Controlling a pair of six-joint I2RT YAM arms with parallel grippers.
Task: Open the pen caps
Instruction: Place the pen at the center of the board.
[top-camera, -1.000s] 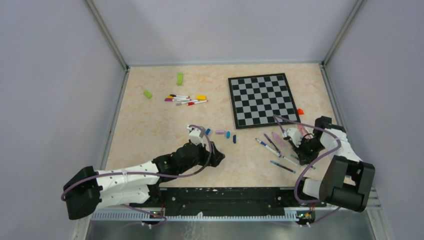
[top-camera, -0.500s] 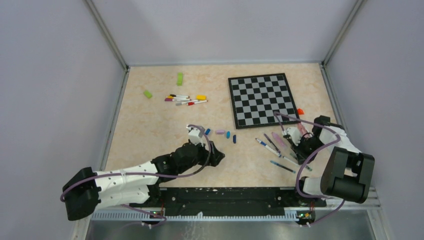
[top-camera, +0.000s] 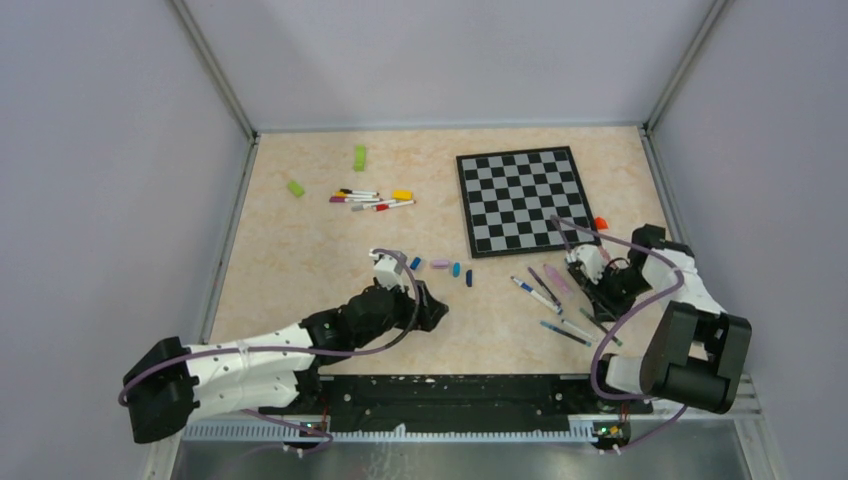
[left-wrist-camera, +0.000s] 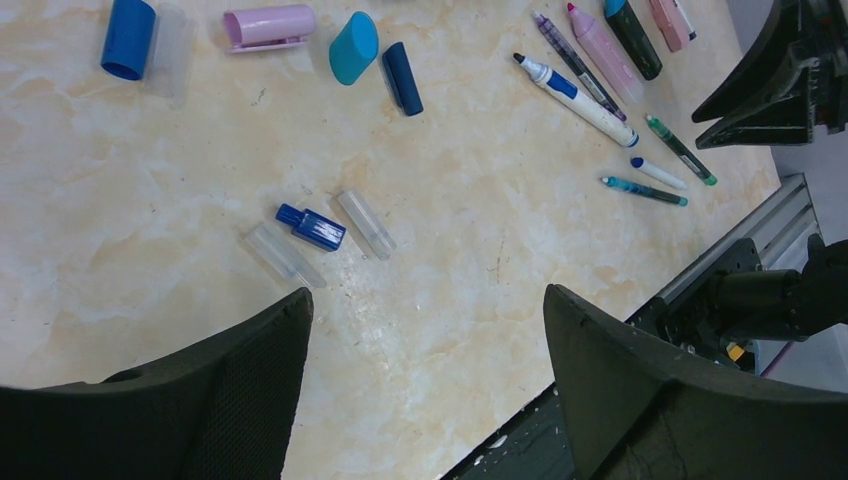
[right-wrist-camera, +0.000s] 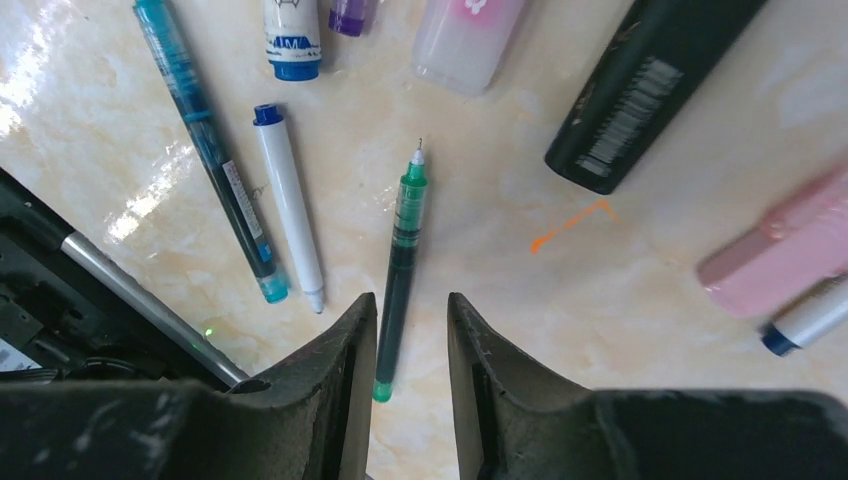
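Loose pen caps lie ahead of my left gripper (left-wrist-camera: 425, 295): a blue cap (left-wrist-camera: 129, 38), a pink cap (left-wrist-camera: 268, 24), a teal cap (left-wrist-camera: 353, 47), a dark blue cap (left-wrist-camera: 403, 77), a small blue cap (left-wrist-camera: 311, 227) and two clear ones (left-wrist-camera: 365, 223). Its jaws stand wide apart over bare table. My right gripper (right-wrist-camera: 411, 298) hovers above an uncapped green pen (right-wrist-camera: 403, 240), which lies flat on the table in the gap between its parted jaws, untouched. A white pen (right-wrist-camera: 288, 205) and a teal pen (right-wrist-camera: 210, 150) lie beside it. More pens (top-camera: 370, 200) lie capped at the far left.
The chessboard (top-camera: 520, 200) lies at the back right, an orange bit (top-camera: 600, 223) by its corner. Two green blocks (top-camera: 359, 157) and a yellow block (top-camera: 402, 194) sit near the far pens. A black marker (right-wrist-camera: 650, 85) and a pink marker (right-wrist-camera: 785, 250) lie near my right gripper. The table's front rail (right-wrist-camera: 120, 290) is close.
My right gripper's jaws have parted from shut, and its arm has shifted slightly away from the front edge. The left arm has barely moved.
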